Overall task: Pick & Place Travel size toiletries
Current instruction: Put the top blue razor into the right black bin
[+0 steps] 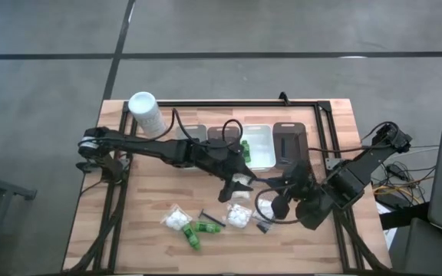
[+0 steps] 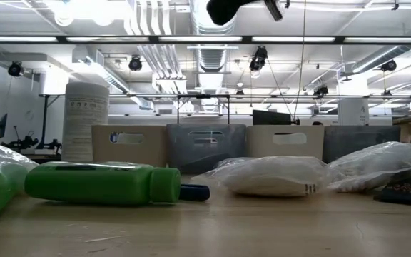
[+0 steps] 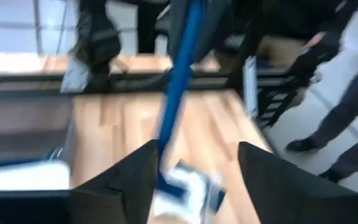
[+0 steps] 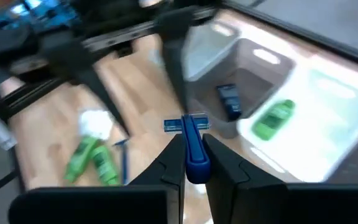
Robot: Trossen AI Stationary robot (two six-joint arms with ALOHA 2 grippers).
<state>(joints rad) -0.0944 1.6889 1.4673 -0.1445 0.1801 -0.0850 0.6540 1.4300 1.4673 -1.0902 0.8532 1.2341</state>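
A blue razor (image 4: 191, 140) hangs in the air above the table's middle, with my right gripper (image 4: 194, 165) shut on it. My left gripper (image 3: 197, 180) is open, its two fingers standing on either side of the razor's white-and-blue head end (image 3: 185, 186). In the high view the left gripper (image 1: 240, 182) and the right gripper (image 1: 276, 186) meet nose to nose in front of the trays. On the table below lie clear packets of white puffs (image 1: 176, 220), green bottles (image 1: 196, 234), a thin dark stick (image 1: 212, 218) and a small black piece (image 1: 263, 226). My right gripper pinches the razor's blue handle (image 4: 195, 155) between its two fingers, along the handle. The head (image 4: 185, 124) sticks out beyond the fingertips. The razor is lifted clear of the table. My left gripper: the razor's shaft (image 3: 166, 143) runs close past one finger (image 3: 138, 180); I cannot tell whether they touch.
Four trays (image 1: 288, 142) stand in a row at the far side; the white one holds a green bottle (image 1: 245, 148), a grey one a black piece (image 4: 229, 99). A tall white container (image 1: 146, 113) stands far left. A person's legs (image 3: 353, 93) show beyond the table.
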